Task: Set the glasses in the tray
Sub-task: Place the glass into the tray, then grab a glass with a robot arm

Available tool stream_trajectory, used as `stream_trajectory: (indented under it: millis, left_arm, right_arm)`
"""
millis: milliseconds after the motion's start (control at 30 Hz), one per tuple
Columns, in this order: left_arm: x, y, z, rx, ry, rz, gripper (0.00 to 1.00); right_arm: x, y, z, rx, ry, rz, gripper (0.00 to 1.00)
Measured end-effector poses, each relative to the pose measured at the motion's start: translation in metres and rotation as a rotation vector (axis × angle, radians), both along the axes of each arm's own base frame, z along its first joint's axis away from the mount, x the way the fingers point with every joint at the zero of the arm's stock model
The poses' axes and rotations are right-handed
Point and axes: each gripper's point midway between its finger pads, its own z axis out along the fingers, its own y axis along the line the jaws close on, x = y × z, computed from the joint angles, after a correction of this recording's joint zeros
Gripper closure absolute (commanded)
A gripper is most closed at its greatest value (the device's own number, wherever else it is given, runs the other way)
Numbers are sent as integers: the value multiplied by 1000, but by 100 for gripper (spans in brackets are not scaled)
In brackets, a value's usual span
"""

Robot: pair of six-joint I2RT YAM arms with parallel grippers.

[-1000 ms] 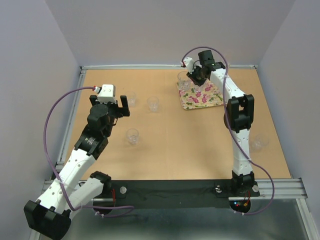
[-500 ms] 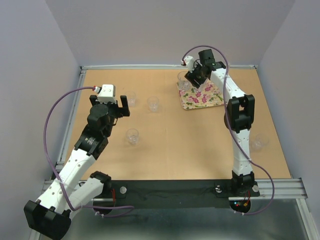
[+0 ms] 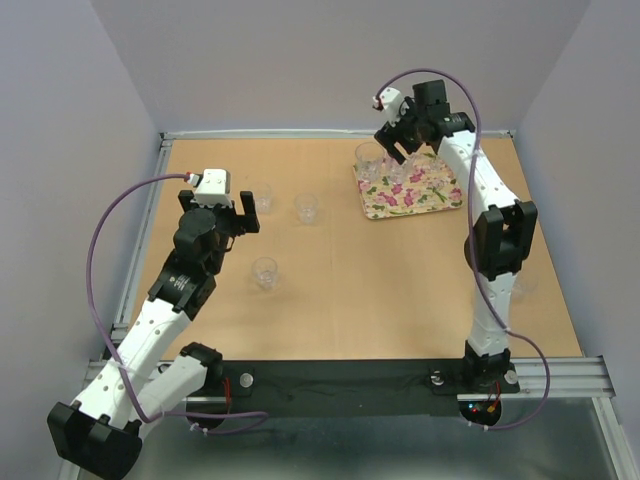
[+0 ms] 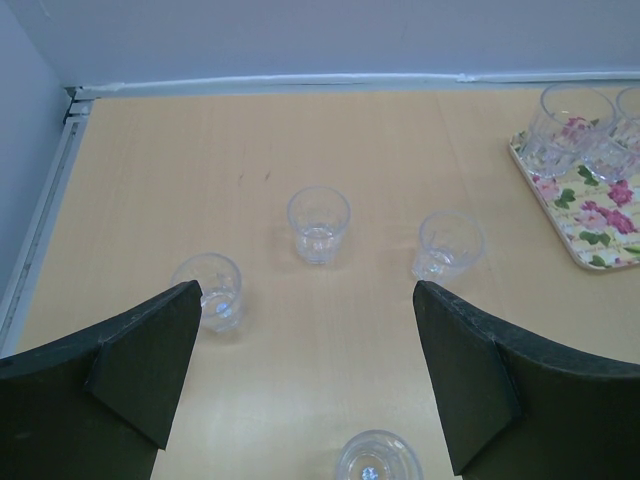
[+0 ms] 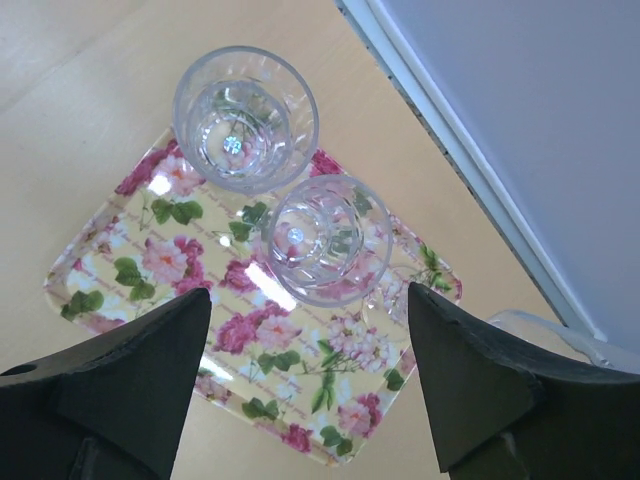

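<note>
The floral tray (image 3: pixel 425 195) lies at the far right of the table, and at least two clear glasses (image 3: pixel 368 157) stand at its far left end. In the right wrist view these two glasses (image 5: pixel 245 120) (image 5: pixel 325 238) stand upright and side by side on the tray (image 5: pixel 150 260). My right gripper (image 3: pixel 393 148) (image 5: pixel 308 300) hangs open above them and holds nothing. Several glasses (image 3: pixel 307 207) (image 4: pixel 319 224) stand loose on the left half of the table. My left gripper (image 3: pixel 240 212) (image 4: pixel 307 300) hovers open and empty above them, with one glass (image 4: pixel 378 458) just below its fingers.
One more glass (image 3: pixel 517 285) stands on the right side of the table, partly behind the right arm. A metal rail (image 3: pixel 300 133) and grey walls border the table at the back and sides.
My right gripper has opened, let go of a glass on the tray, and risen up and back from it. The left arm has not moved.
</note>
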Motion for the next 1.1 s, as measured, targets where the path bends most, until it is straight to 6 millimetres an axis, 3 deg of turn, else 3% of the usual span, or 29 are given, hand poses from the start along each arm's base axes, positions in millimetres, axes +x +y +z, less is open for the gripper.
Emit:
stream_trajectory:
  millis: [233, 700, 933, 1100]
  left_arm:
    - [-1, 0, 2, 0, -5, -3, 1]
    - [-2, -1, 4, -4, -12, -12, 1]
    - [-4, -2, 6, -8, -19, -19, 1]
    - [-5, -3, 8, -11, -23, -27, 1]
  right_arm:
    - [-33, 2, 24, 54, -2, 26, 11]
    - [-126, -5, 24, 96, 67, 86, 11]
    - [-175, -33, 12, 91, 92, 48, 11]
    - [-199, -78, 3, 124, 108, -73, 11]
